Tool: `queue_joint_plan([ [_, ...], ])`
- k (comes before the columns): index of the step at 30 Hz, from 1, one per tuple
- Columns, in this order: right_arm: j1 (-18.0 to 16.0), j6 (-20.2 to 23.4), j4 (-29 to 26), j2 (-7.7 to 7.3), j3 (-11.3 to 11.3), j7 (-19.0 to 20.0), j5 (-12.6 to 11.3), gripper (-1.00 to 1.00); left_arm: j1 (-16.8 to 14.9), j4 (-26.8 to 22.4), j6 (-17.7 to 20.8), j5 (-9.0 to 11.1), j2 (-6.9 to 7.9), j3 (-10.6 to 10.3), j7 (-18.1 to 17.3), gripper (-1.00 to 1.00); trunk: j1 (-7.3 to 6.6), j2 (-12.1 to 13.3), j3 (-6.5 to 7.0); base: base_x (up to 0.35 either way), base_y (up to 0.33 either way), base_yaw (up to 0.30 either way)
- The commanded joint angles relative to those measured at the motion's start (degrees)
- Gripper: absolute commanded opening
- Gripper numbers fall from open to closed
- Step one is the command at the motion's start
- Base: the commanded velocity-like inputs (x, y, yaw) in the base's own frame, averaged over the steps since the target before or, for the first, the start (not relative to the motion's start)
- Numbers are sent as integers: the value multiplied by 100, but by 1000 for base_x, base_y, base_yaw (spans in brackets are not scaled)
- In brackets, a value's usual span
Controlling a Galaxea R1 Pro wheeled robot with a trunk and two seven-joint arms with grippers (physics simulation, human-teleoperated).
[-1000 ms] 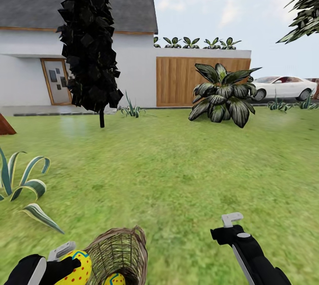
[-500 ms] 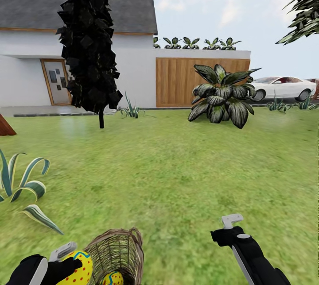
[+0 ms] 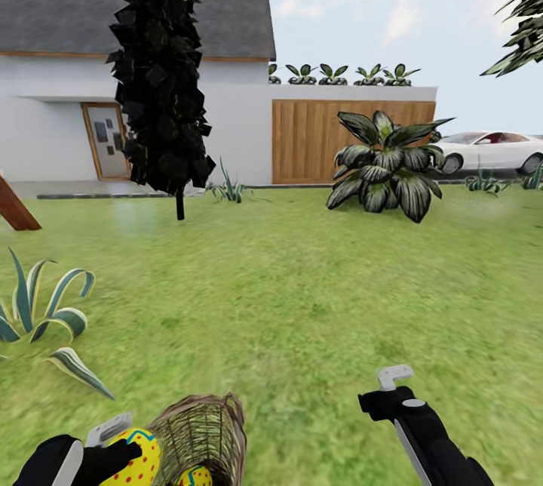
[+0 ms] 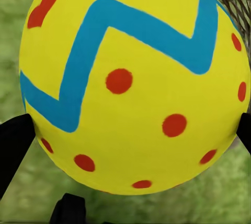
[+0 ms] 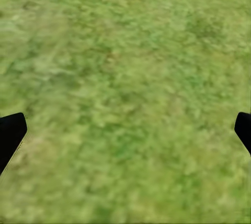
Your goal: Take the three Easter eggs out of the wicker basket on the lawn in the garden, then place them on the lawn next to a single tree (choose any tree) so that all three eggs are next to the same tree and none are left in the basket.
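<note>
At the near left of the lawn (image 3: 302, 305), the left claw (image 3: 113, 444) pinches one egg (image 3: 134, 459), its black fingers (image 4: 13, 140) pressed to either side of the yellow shell in the left wrist view, and it is held just beside the basket (image 3: 200, 433). The step in hand looks like carrying this egg off to a tree, and doing it well means keeping the pinch steady on so round a shell, lifting it clear of the woven rim before swinging away, and lowering it gently onto grass close to the chosen trunk so it does not roll. A second egg (image 3: 194, 477) sits inside the basket, half cut off by the bottom edge of the head view; a third cannot be made out, so it may lie deeper in the basket or out of sight. Further right, the right claw (image 3: 392, 384) hangs spread and empty over bare grass, free to take the next egg. No slim bare-trunked tree is clear here: the dark columnar tree (image 3: 158, 71) at the far left of the lawn is leafy nearly to the ground, and some drooping foliage (image 3: 524, 26) at the far right is cropped, its trunk hidden.
</note>
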Motion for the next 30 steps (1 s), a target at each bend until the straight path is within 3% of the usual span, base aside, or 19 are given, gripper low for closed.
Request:
queue_joint_plan([
  [1, -1, 32, -9, -6, 13, -1, 30, 100, -5, -5, 27, -14, -3, 14, -28, -100, -23, 38, 14, 0, 0, 272],
  [30, -1, 30, -9, -13, 8, -4, 64, 100, -5, -42, 27, -11, 2, 21, -35, -100, -23, 38, 70, 0, 0, 276],
])
